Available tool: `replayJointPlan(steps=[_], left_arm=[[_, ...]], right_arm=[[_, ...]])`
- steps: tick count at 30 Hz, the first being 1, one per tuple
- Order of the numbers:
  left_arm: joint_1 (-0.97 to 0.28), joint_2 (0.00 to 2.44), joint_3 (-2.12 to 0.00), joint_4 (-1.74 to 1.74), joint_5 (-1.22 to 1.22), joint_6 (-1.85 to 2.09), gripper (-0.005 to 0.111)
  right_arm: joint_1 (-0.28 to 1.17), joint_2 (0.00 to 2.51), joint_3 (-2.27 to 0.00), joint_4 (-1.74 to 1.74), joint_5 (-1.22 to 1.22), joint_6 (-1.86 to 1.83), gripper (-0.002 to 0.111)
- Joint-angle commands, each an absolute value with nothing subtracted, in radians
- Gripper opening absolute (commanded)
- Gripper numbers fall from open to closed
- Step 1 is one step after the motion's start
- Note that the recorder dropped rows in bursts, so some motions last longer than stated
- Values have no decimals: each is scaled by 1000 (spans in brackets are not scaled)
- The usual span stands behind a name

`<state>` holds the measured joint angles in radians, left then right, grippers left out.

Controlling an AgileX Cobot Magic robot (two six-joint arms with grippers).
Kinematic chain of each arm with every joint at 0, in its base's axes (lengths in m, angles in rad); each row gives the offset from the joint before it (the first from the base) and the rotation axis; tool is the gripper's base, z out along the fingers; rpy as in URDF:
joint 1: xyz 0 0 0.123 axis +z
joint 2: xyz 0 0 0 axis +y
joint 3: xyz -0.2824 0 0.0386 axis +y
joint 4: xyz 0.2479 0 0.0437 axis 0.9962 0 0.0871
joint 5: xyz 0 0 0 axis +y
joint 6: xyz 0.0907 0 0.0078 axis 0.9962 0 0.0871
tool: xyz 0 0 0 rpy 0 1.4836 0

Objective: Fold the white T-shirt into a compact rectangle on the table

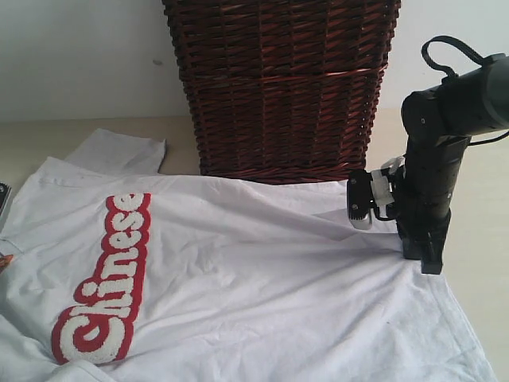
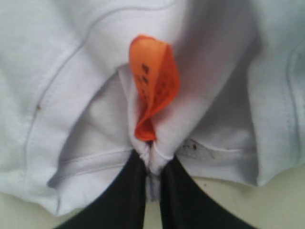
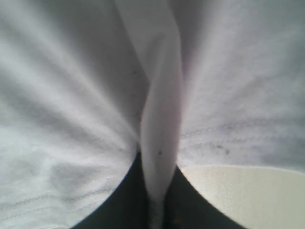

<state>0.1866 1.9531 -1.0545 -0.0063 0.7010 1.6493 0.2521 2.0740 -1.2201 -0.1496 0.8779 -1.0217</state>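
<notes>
White T-shirt [image 1: 262,270] lies spread on the table [image 1: 489,223], right gripper [image 1: 428,261] clamped on its edge. Only the left wrist view shows the left gripper [image 2: 152,164] pinching fabric beside an orange label [image 2: 155,86].

white t-shirt [image 1: 262,270] lies spread on the table [image 1: 32,143] before a wicker basket [image 1: 282,87].

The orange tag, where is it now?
In the left wrist view, the orange tag stands curled on the white T-shirt, right beside the fold pinched in the left claw.
</notes>
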Motion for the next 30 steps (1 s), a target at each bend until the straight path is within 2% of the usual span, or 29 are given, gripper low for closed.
replayJointPlan(steps=[1, 14, 24, 30], left_arm=[[157, 1902, -1035, 0, 739, 1637, 0], [118, 1501, -1035, -34, 820, 1516, 0], [118, 1122, -1035, 108, 705, 1049, 0], [118, 904, -1035, 12, 619, 1046, 0]], right_arm=[[248, 2108, -1193, -170, 967, -1024, 0], [243, 1787, -1193, -171, 1012, -930, 0], [243, 1438, -1193, -155, 1077, -758, 0], [243, 1217, -1193, -206, 1077, -639, 0]])
